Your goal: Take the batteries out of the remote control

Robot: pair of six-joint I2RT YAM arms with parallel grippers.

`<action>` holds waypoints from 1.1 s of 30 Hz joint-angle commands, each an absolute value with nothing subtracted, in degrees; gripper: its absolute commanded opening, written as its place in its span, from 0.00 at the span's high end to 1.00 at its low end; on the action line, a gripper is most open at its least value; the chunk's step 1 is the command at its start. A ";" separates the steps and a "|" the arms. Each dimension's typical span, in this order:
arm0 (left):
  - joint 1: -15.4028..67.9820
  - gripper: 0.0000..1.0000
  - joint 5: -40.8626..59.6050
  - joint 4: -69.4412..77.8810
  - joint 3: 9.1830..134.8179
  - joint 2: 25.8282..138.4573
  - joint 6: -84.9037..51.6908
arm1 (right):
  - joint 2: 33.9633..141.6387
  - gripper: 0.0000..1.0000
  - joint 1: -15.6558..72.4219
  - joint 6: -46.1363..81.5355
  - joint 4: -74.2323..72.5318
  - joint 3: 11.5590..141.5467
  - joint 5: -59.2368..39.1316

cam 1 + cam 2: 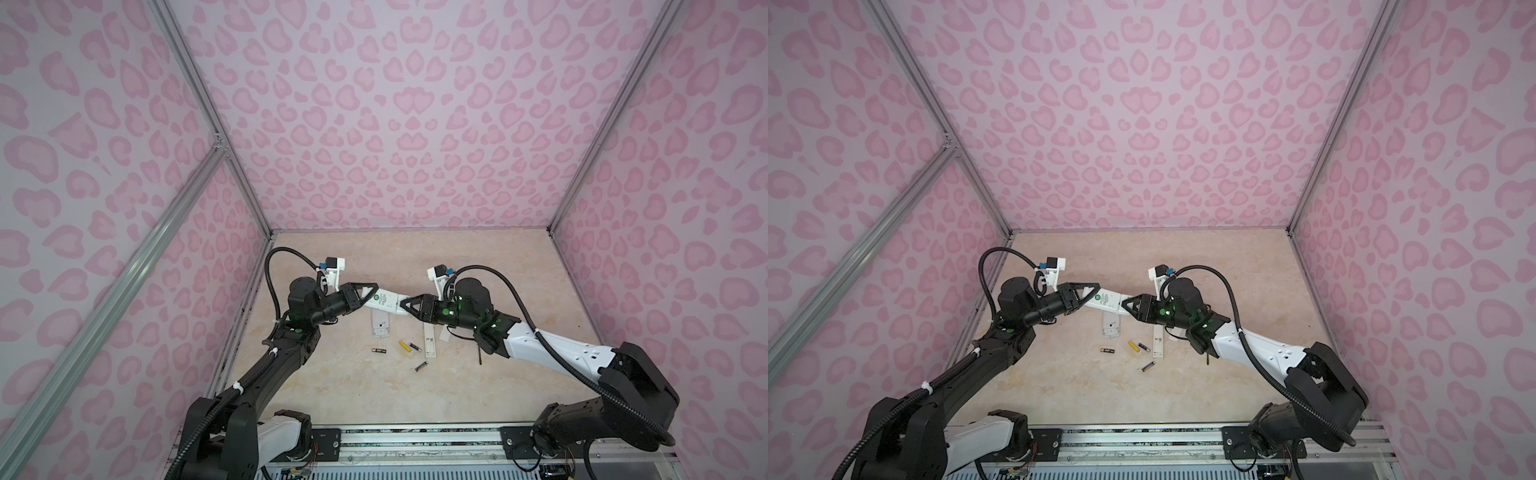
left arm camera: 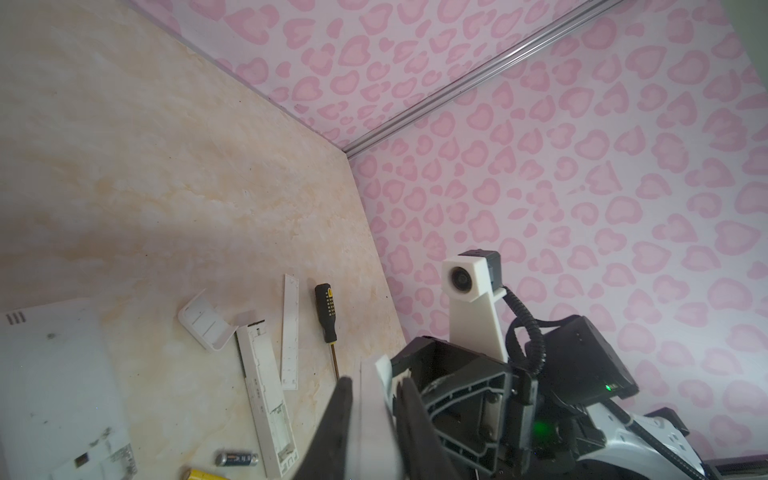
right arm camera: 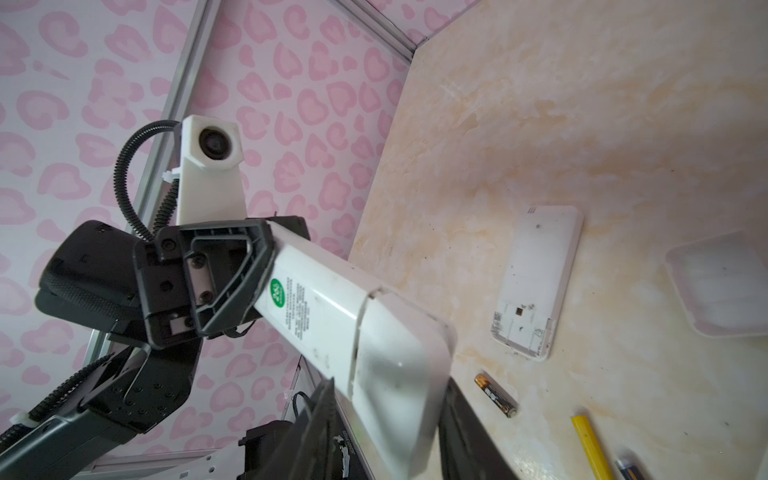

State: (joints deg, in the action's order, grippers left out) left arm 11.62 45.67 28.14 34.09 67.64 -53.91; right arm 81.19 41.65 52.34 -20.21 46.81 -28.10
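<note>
Four batteries [image 1: 379, 350] are laid loose on the table [image 1: 498, 374]. One remote [image 1: 384, 302], its cover apparently still shut, is pinched by the left claw [image 1: 372, 296]. Its other end is straddled by the right claw [image 1: 404, 306], whose grip cannot be told. Unloading is judged unfinished.

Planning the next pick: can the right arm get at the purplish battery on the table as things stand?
Probably not yet: the right gripper straddles the white remote that the left gripper holds up. The purplish battery itself lies uncovered.
</note>
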 commanded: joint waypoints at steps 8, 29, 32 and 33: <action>11.51 0.96 45.79 29.18 33.54 66.82 -53.53 | 83.36 0.59 42.54 51.64 -19.31 49.08 -28.08; 11.18 0.96 46.36 28.36 31.56 64.77 -53.03 | 82.87 0.83 43.42 56.12 -25.48 45.95 -27.23; 11.20 0.96 46.31 28.30 31.20 64.70 -52.96 | 83.25 0.86 43.41 56.45 -26.30 45.92 -27.63; 11.23 0.96 46.29 28.21 31.09 64.76 -52.90 | 83.36 0.87 43.39 56.56 -26.73 45.91 -27.76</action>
